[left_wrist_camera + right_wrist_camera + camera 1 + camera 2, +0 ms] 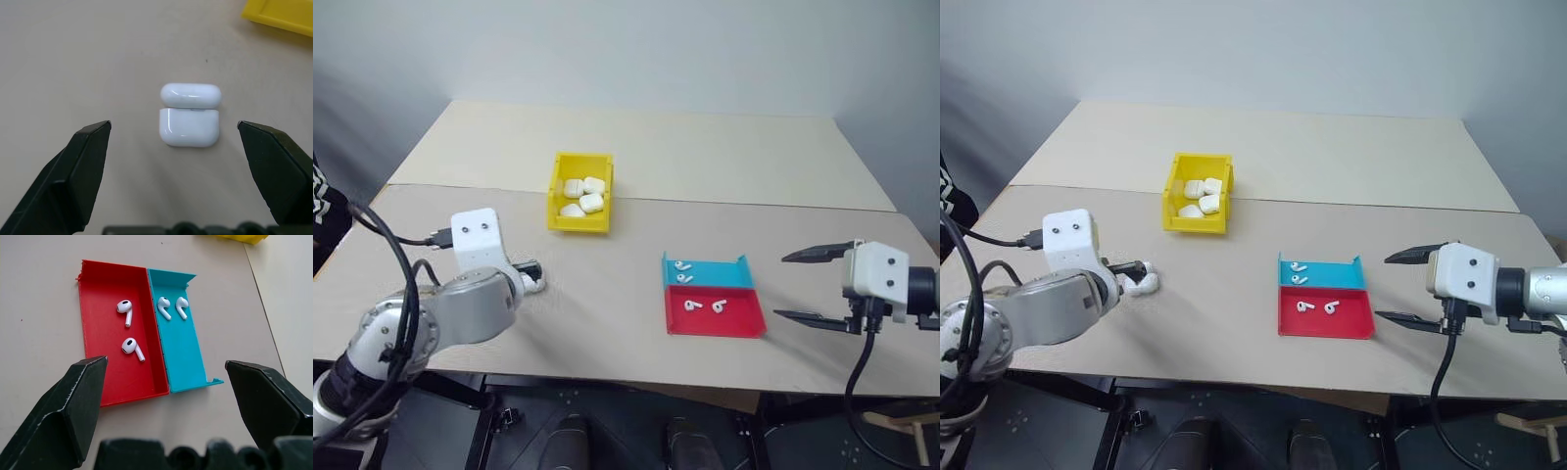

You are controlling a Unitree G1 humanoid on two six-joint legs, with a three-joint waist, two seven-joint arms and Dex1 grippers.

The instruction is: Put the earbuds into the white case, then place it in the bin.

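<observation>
- Pale tan bench (607,294), 2 tops w/ a seam; plain grey wall (656,49) behind.
- 1 yellow bin (580,192), 4 white cases inside.
- 1 white case (190,121) on bench, betw. left gripper (173,147) jaws, apart, not touching.
- 4 earbuds (131,346): 2 in red tray (105,377), 2 in blue tray (183,352).
- Right gripper (803,286) jaws apart, near trays.

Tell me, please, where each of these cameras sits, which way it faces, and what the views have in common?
Head stereo pair: looks forward and down over the table; shows both arms, the left gripper and the right gripper.
Left wrist: looks along its open black fingers at the white case.
Right wrist: looks along its open fingers at the earbuds in the red tray and the blue tray.
Shared: the yellow bin edges both wrist views.
</observation>
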